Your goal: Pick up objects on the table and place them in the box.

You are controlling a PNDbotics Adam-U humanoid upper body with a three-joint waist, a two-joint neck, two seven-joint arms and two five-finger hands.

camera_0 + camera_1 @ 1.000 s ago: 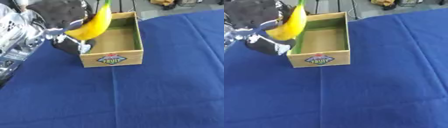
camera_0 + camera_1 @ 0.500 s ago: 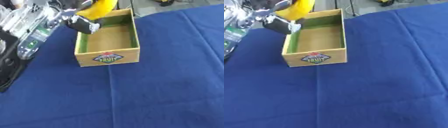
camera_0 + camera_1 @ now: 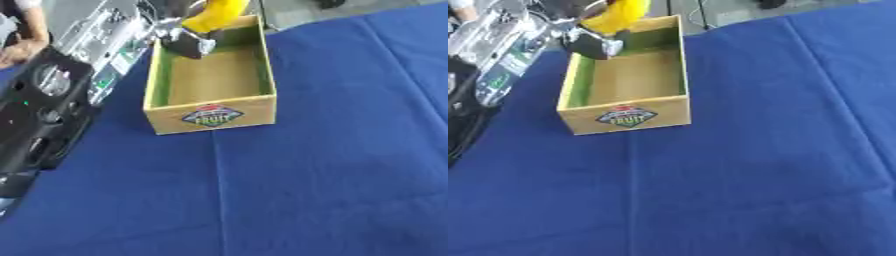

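A yellow banana (image 3: 216, 13) hangs over the far end of the wooden box (image 3: 210, 116), held in my left hand (image 3: 185, 40), whose dark fingers are curled round it. The box is open-topped with green inner walls, a bare brown floor and a fruit label on its near face; nothing lies inside it. My left arm (image 3: 48, 100) stretches in from the lower left, along the box's left side. My right hand shows in neither view.
The box stands on a blue cloth (image 3: 332, 165) that covers the table. At the far edge the cloth ends against a grey floor (image 3: 737, 10). A person's hand (image 3: 16, 47) shows at the upper left, away from the box.
My left hand has carried the banana from the box's left side to above its far end. The camera has also shifted, so the box now sits a little further left in view.
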